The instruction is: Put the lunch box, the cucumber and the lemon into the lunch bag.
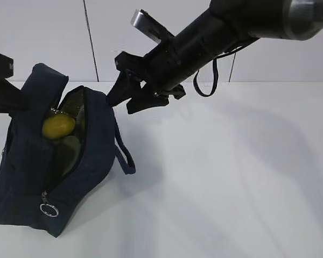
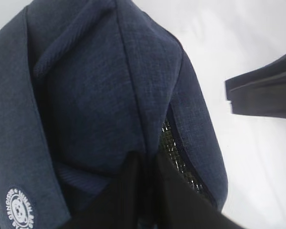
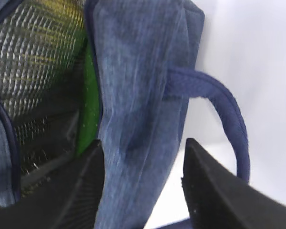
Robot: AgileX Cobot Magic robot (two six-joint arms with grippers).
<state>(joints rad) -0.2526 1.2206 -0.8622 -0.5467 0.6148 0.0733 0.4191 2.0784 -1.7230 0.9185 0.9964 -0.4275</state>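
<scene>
lunch box (image 3: 88, 105) mostly hidden, cucumber partly seen

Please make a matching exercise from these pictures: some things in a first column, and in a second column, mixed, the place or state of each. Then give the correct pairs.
Column one:
1. lemon
2. zipper ring pull
3. right end effector
4. round white logo

Column two:
A. hangs at the near end of the lunch bag, by the table
B. printed on the outside fabric, seen low in the left wrist view
C. lies inside the open bag
D. at the far side wall of the bag, one finger on each side

Pairs: 1-C, 2-A, 3-D, 4-B
</scene>
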